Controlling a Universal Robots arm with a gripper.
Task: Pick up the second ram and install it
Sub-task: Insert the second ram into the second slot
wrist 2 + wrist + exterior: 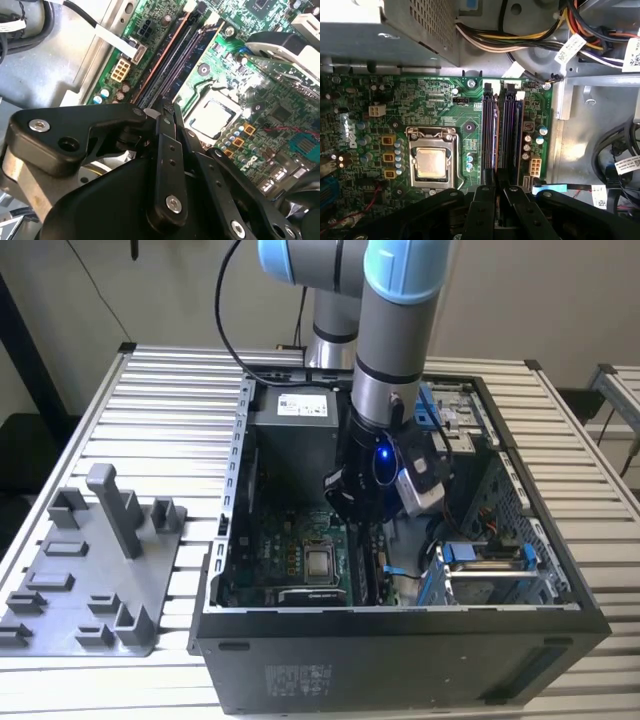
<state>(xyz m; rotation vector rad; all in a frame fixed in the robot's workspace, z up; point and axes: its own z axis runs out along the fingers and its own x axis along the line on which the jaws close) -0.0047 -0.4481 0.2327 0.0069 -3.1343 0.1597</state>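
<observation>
The second ram (510,130) sits in a motherboard slot (490,132).

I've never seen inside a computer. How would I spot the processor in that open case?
Inside the open black computer case, find the green motherboard. The processor is the silvery square plate in a metal frame beside the black memory slots, the only large bright square there.

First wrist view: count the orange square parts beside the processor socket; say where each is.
3 orange square parts in a row along the processor socket's side away from the memory slots: one end, the middle, and the end nearest the gripper. Others may hide under it.
</observation>
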